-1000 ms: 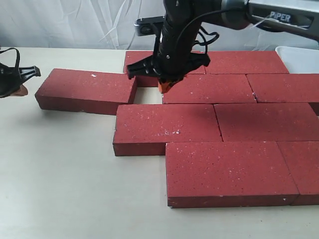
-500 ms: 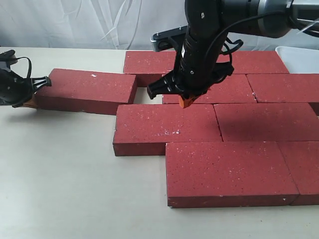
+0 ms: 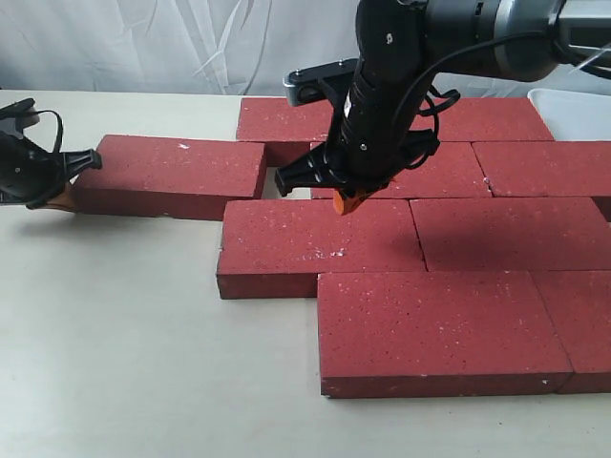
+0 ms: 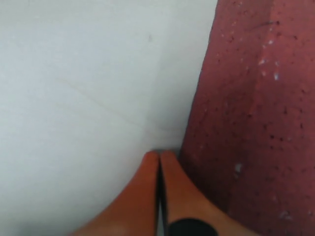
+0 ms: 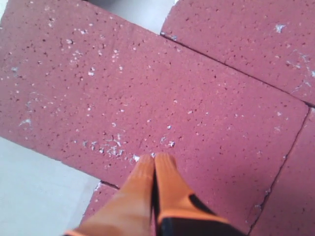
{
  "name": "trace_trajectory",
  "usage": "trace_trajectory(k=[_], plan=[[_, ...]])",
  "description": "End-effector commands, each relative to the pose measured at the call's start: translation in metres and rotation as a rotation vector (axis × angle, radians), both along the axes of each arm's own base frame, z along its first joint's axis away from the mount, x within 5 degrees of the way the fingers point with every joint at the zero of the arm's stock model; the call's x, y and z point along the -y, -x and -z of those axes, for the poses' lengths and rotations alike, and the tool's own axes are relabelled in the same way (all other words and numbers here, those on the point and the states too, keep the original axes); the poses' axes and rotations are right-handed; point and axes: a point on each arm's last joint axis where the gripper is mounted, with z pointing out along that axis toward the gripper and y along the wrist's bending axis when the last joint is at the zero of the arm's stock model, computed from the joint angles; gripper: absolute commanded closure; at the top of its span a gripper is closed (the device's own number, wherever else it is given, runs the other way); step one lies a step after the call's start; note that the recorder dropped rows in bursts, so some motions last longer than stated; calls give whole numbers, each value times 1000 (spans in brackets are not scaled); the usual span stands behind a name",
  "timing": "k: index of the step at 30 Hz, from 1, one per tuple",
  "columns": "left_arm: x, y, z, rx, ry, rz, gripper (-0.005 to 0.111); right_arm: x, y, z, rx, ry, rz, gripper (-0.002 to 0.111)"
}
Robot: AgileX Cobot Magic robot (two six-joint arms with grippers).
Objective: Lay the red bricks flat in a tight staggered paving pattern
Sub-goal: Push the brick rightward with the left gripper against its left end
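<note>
1. The red bricks (image 3: 410,229) lie flat in staggered rows at the right. One loose brick (image 3: 170,172) sits to the left, just apart from them.
2. The left gripper (image 4: 158,162), closed and empty, is at the loose brick's outer end.
3. The right gripper (image 5: 154,160), closed and empty, is over a paved brick (image 5: 147,93).
4. The cream table (image 3: 115,334) spreads to the left and front.

outlying brick (image 3: 172,170) nudged rightward, left gripper (image 3: 63,197) reaching its end

Bright, even diffuse light, soft shadows across the red bricks (image 3: 420,239); left wrist view blurred, right wrist view sharp
</note>
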Motion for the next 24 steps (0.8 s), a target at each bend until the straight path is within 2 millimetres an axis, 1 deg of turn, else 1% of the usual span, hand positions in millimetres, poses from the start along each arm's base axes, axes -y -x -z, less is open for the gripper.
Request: trace_trajectory(k=[1,8,13,18,24], plan=[[-4,-1,3,10,-52,24,107,2,1,-3,8,-4,-6,109],[-6,-4,2,47,-60,-12,107,2,1,-3,9,-5,-6,109],[-4,-6,1,59,-38,-22,107,1,0,-3,14,-9,-6,109],[-3,-5,1,47,-26,-17,107,1,0,-3,16,-10,-6,109],[2,1,3,-11,12,26,107,1,0,-4,18,-11,-6,109]])
